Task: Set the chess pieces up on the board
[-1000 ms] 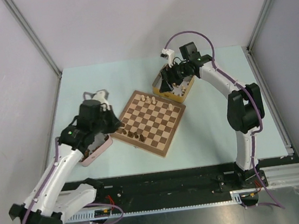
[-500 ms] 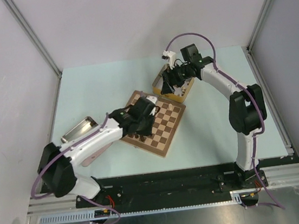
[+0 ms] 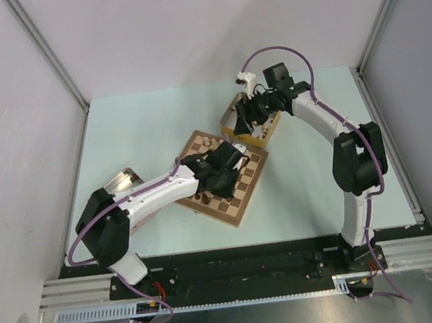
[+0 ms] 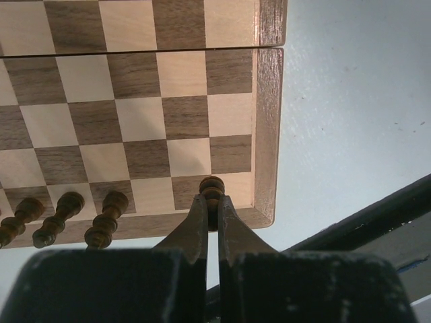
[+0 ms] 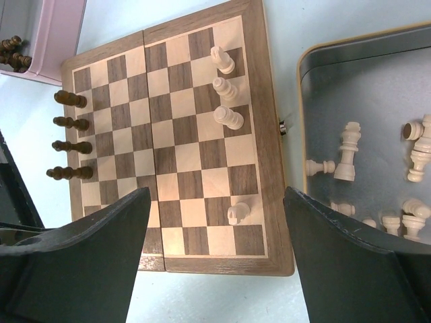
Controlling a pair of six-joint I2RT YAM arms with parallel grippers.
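Dark brown piece [image 4: 213,184], its top hidden by the fingers [image 4: 196,225], is clamped in the left gripper [image 4: 213,207] at the 5 o'clock corner of the board [image 4: 135,101]. The right gripper [image 5: 217,196] hangs wide open, partly covering the yellow tin [image 5: 363,87] at 1 o'clock.

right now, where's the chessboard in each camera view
top external: board at table centre, tilted like a diamond
left wrist: board fills the upper left
right wrist: board fills the centre and left
shared landmark: row of dark pieces along one board edge
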